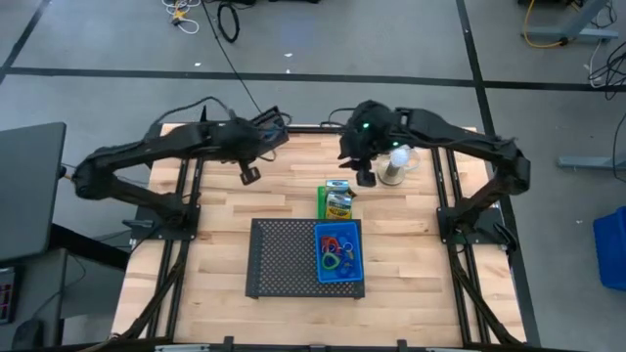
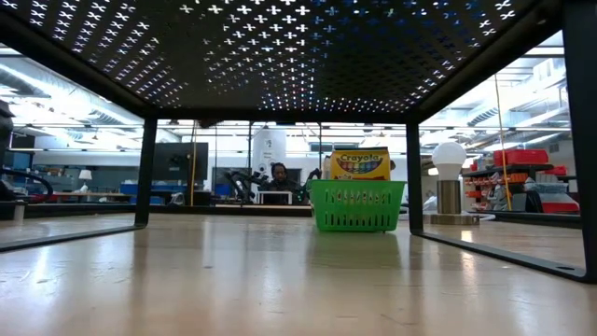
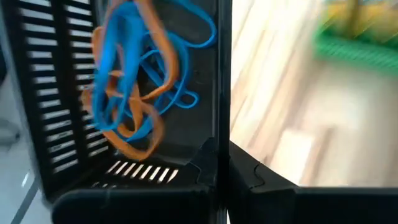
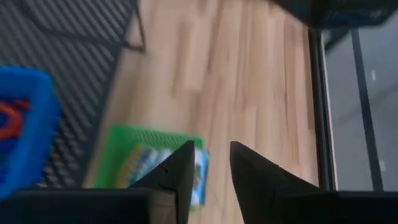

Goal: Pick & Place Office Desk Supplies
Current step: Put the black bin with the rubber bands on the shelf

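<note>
The black mesh tray (image 1: 284, 256) lay nearest the front edge of the table (image 1: 225, 205), with the blue bin (image 1: 338, 256) of coloured rubber-band loops (image 1: 335, 249) resting on its right part. Just beyond the tray stood the green bin (image 1: 337, 200), holding the yellow crayon box (image 2: 360, 164) upright.

Farther back, the right gripper (image 1: 365, 176) hovered just behind the green bin, beside the white lamp (image 1: 394, 164). In the right wrist view its fingers (image 4: 180, 171) stood partly apart with nothing between them.

The left gripper (image 1: 250, 174) hung over the bare wood at the far left, well apart from both bins. It was clamped on the rim of a small black bin (image 3: 124, 180) that held blue and orange rubber bands (image 3: 130, 81).

The step in hand was judged to be the left gripper carrying the small black bin to set it down. To do it well, the left gripper should be centred over a clear spot, lowered straight, and opened only once the bin rests there.
</note>
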`<control>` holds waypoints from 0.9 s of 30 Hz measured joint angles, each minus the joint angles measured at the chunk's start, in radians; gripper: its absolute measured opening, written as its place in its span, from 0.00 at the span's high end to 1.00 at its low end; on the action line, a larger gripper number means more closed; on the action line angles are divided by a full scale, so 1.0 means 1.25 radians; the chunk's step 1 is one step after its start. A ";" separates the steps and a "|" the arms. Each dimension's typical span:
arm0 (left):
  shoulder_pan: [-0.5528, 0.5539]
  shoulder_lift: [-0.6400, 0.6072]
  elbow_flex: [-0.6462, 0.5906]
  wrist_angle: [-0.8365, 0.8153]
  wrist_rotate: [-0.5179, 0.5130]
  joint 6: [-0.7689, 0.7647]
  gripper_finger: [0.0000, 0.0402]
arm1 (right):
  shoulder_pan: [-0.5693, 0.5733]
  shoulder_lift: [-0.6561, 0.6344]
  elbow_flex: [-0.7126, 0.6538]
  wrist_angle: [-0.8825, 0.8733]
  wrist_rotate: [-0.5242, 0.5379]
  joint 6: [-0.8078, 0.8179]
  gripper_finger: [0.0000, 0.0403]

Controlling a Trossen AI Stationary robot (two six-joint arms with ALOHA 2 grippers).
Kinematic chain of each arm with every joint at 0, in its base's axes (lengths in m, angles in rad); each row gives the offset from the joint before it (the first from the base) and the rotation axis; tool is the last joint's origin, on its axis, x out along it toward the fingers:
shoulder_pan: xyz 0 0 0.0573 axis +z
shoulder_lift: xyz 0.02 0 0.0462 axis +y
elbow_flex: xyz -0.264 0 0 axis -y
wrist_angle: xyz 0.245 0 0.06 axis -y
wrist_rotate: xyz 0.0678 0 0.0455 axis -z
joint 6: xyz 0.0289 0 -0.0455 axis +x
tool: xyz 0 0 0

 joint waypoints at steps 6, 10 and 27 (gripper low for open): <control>-0.108 -0.095 0.000 0.013 0.013 -0.047 0.98 | 0.002 -0.038 0.000 0.035 -0.118 -0.012 0.76; -0.191 -0.096 -0.002 -0.026 0.007 -0.087 0.98 | 0.018 -0.038 0.000 0.043 -0.150 -0.025 0.76; -0.502 -0.014 -0.002 -0.050 -0.010 -0.013 0.98 | 0.100 -0.158 -0.152 0.356 -0.201 -0.008 0.76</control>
